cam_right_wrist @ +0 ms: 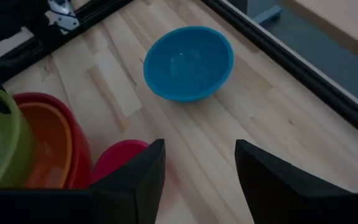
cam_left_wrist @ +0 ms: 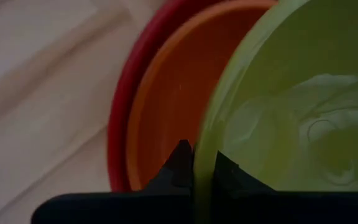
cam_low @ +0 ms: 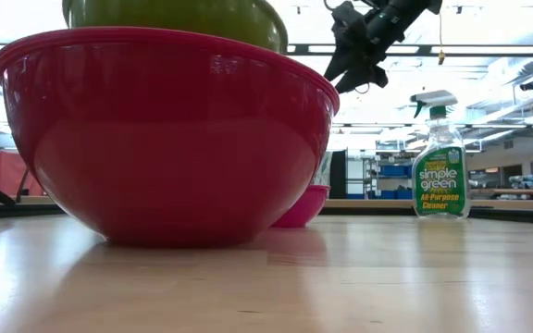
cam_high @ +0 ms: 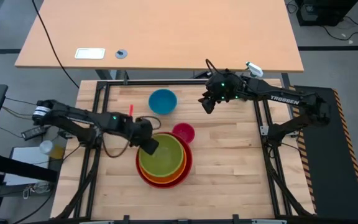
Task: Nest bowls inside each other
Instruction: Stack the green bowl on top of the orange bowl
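A red bowl (cam_high: pixel 189 163) stands on the wooden table with an orange bowl (cam_left_wrist: pixel 166 93) inside it. A lime green bowl (cam_high: pixel 162 157) sits in or just over the orange one, rising above the red rim in the low view (cam_low: pixel 174 18). My left gripper (cam_high: pixel 148 146) is shut on the green bowl's left rim. A small pink bowl (cam_high: pixel 183 132) stands on the table against the red bowl's far right side. The blue bowl (cam_high: pixel 163 101) stands alone farther back. My right gripper (cam_high: pixel 207 104) hangs open above the table, right of the blue bowl (cam_right_wrist: pixel 188 62). My left gripper pinches the green bowl's rim (cam_left_wrist: pixel 207 134) on the side toward the table's left, one finger (cam_left_wrist: pixel 229 171) inside the bowl and one (cam_left_wrist: pixel 179 165) outside. The fingers come slanting down from the left. Whether the bowl rests in the orange bowl or hangs just over it, I cannot tell.
A clear spray bottle (cam_low: pixel 440 166) stands at the table's far right corner. Black frame rails (cam_high: pixel 104 99) run along the table's left, right and far edges. Bare wood lies near the front edge and to the right of the stack.
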Controlling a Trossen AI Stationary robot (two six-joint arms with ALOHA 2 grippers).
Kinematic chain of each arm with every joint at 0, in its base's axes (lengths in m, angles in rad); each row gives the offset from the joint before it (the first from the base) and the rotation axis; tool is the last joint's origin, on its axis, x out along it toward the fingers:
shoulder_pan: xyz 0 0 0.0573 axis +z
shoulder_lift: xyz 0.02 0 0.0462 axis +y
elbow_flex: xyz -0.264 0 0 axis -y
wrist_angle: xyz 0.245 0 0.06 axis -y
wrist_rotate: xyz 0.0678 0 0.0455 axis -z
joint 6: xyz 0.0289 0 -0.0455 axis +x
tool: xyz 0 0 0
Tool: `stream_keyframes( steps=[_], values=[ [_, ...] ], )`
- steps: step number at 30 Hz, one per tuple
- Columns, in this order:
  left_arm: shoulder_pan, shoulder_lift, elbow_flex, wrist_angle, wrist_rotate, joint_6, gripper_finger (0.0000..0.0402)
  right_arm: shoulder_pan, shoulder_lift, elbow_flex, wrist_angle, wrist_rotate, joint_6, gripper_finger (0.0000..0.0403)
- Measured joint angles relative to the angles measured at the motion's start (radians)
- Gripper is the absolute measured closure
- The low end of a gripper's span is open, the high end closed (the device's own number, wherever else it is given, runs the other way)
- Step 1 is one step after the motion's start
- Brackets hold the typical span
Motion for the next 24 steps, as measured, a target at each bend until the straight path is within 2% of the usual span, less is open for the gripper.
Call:
stream_keyframes(
  steps=[7,13,16,24],
  values=[
    [-0.070,0.083,0.000,0.000,-0.037,-0.157,0.0392,-0.007,0.000,0.000,0.001,-0.017,-0.037,0.0203],
    [-0.100,0.137,0.000,0.007,-0.038,-0.215,0.0387,-0.006,0.001,0.000,0.063,-0.053,-0.034,0.0203],
    [-0.098,0.148,0.000,0.016,-0.037,-0.259,0.0361,-0.004,0.001,0.000,0.078,-0.065,-0.030,0.0203],
    [-0.090,0.149,0.000,0.020,-0.036,-0.291,0.0245,0.006,0.001,0.000,0.086,-0.065,-0.032,0.0203]
  ],
)
